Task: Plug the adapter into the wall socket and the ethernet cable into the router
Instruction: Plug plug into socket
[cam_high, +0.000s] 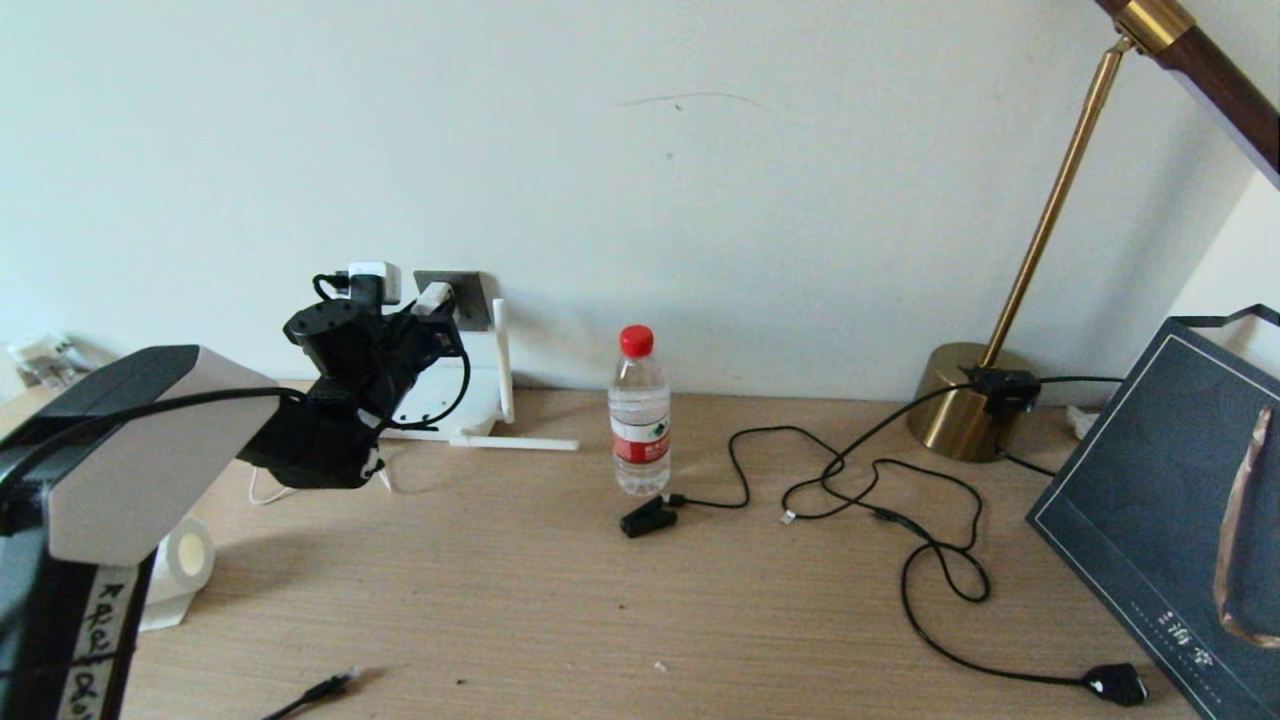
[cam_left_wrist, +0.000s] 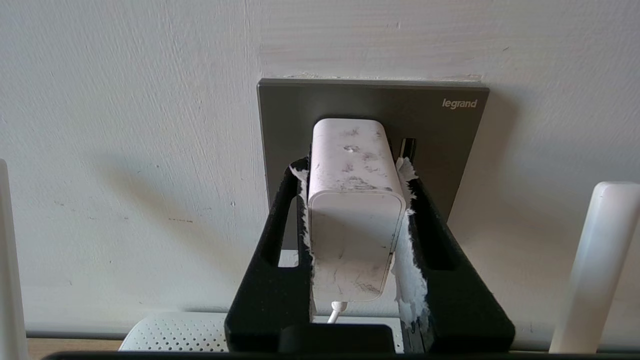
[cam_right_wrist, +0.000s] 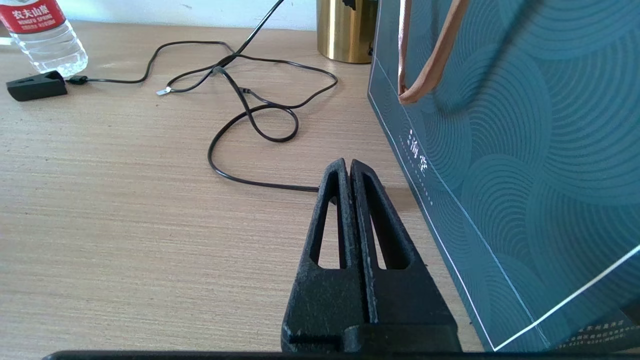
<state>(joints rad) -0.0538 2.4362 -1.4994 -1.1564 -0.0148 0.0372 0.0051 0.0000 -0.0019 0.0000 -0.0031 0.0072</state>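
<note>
**Adapter at the socket: where the plug-in could slip**

While the left pincer (cam_left_wrist: 352, 190) pinches the adapter (cam_left_wrist: 352, 200) between its padded fingers, the block's far end sits at the face of the socket (cam_left_wrist: 450, 150), low on the wall behind the worktop (cam_high: 560, 600). Whether the pins are fully home cannot be seen; the adapter's body hides them.

Nearest the robot, the right pincer (cam_right_wrist: 349, 170) is pressed together, empty, low over the worktop beside a dark paper bag (cam_right_wrist: 525, 150). It is no threat where it sits.

Nearer the front edge of the worktop, a black plug end (cam_high: 330, 688) lies loose; this looks like the ethernet cable, well apart from the router (cam_high: 450, 410). More black leads (cam_high: 900, 520) loop across the right side near a bottle (cam_high: 639, 410) and a lamp base (cam_high: 955, 400); picking the wrong lead later is a fair risk.

At the socket itself the dangers gather:

- A tilted adapter would jam the pins against the plate, not enter it.
- The white padding on the fingers (cam_left_wrist: 407, 260) looks frayed, so the smooth block may slide back under a push.
- Letting go too soon could leave the adapter half seated, and its cord (cam_left_wrist: 336, 311) could drag it out.
- The router lies just below and an antenna (cam_left_wrist: 595, 260) stands beside the arm; a sideways drift could knock either.
</note>
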